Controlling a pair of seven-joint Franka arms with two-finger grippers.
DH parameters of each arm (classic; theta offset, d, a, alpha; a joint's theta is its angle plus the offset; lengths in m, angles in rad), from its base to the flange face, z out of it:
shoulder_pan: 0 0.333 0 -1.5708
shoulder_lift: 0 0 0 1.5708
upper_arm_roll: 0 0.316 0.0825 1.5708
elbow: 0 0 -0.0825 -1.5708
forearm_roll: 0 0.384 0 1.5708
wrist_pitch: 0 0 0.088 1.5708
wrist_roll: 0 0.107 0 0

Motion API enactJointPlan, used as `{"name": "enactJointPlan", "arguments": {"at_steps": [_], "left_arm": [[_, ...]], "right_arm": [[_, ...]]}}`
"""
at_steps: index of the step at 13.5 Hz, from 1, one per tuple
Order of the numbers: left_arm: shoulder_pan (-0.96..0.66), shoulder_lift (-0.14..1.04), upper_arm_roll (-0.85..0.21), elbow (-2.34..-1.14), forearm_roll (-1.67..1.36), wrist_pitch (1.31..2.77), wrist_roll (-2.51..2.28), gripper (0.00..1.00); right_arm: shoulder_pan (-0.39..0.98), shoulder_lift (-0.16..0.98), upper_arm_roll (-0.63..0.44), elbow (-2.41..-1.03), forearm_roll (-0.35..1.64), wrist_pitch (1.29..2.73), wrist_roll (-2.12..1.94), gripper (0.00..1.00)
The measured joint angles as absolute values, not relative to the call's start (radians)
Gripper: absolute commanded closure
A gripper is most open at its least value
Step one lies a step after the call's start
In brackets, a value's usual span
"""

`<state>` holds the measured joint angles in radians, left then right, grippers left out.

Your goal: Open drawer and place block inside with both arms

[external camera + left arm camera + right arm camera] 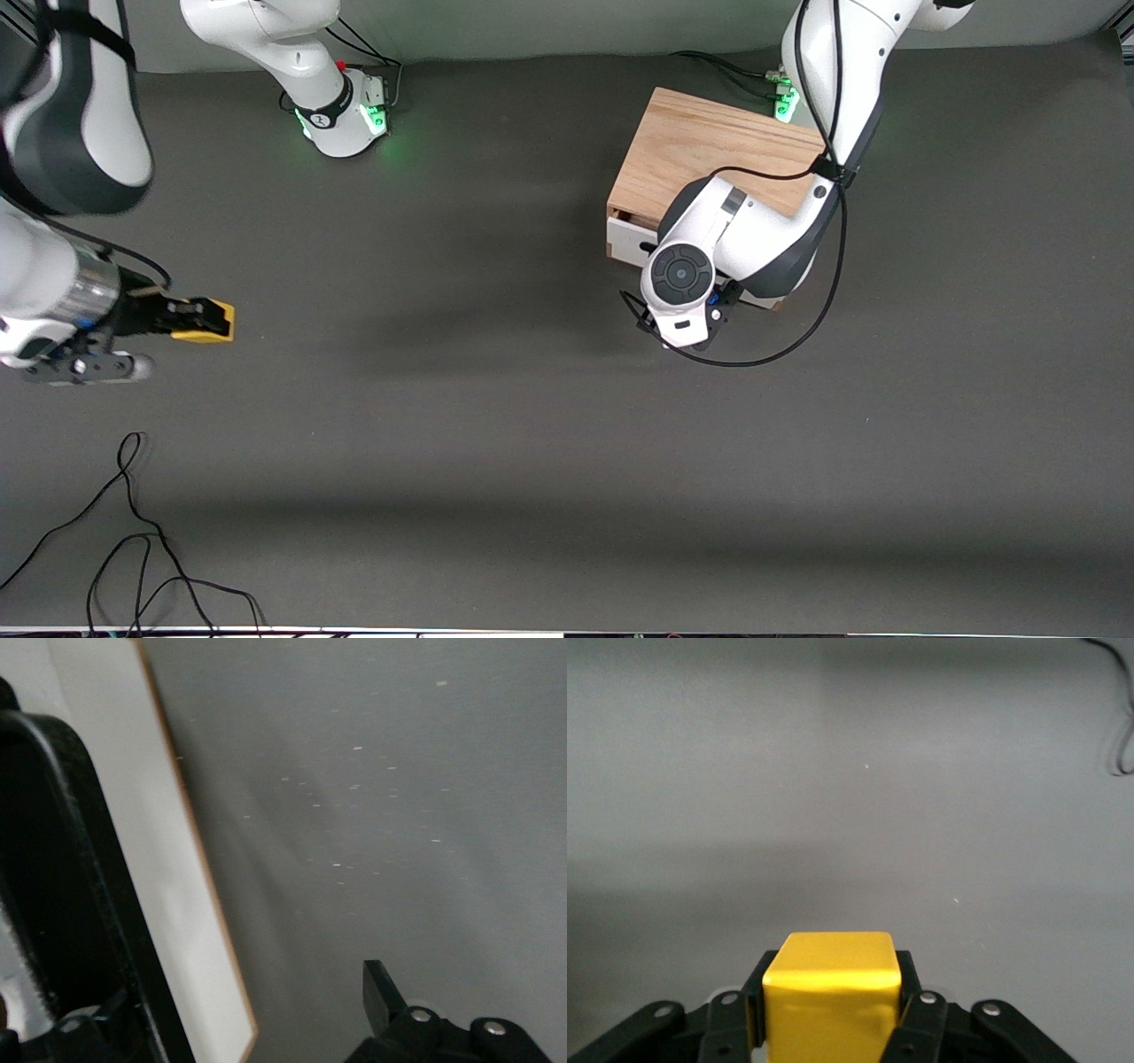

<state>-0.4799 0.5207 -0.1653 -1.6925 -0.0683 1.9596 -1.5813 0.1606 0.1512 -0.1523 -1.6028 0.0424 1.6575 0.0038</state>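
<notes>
Right gripper (202,321) clamped on the block (209,321), well toward the right arm's end from the drawer (631,239). Left gripper (213,1010) at the drawer front, handle (62,868) between spread fingers; drawer barely open.

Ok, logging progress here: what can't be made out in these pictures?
- Whether the left gripper grips the handle: front view, its wrist covers both; left wrist view, the edge cuts the handle.
- Whether the drawer is open: front view, the left arm covers most of its front.
</notes>
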Motion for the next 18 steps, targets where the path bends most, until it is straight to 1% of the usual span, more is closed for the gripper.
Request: {"name": "enactJointPlan", "arguments": {"at_steps": [2, 5, 9, 14, 18], "left_arm": [[-0.476, 0.519, -0.162, -1.684, -0.068, 2.009, -1.547, 0.01], [-0.465, 0.518, -0.158, -1.648, -0.069, 2.044, -1.511, 0.01], [-0.432, 0.512, -0.156, -1.584, -0.069, 2.053, -1.4, 0.01], [-0.421, 0.513, -0.158, -1.574, -0.071, 2.036, -1.377, 0.01], [-0.42, 0.523, -0.157, -1.586, -0.071, 1.931, -1.416, 0.01]], "right_arm": [[0.161, 0.104, -0.153, -1.612, 0.02, 1.627, 0.014, 0.64], [0.161, 0.028, -0.155, -1.663, 0.015, 1.628, 0.022, 0.64], [0.161, -0.051, -0.156, -1.767, 0.015, 1.687, 0.025, 0.64], [0.161, -0.08, -0.158, -1.834, 0.015, 1.733, 0.031, 0.64], [0.161, -0.08, -0.158, -1.835, 0.015, 1.737, 0.032, 0.64]]}}
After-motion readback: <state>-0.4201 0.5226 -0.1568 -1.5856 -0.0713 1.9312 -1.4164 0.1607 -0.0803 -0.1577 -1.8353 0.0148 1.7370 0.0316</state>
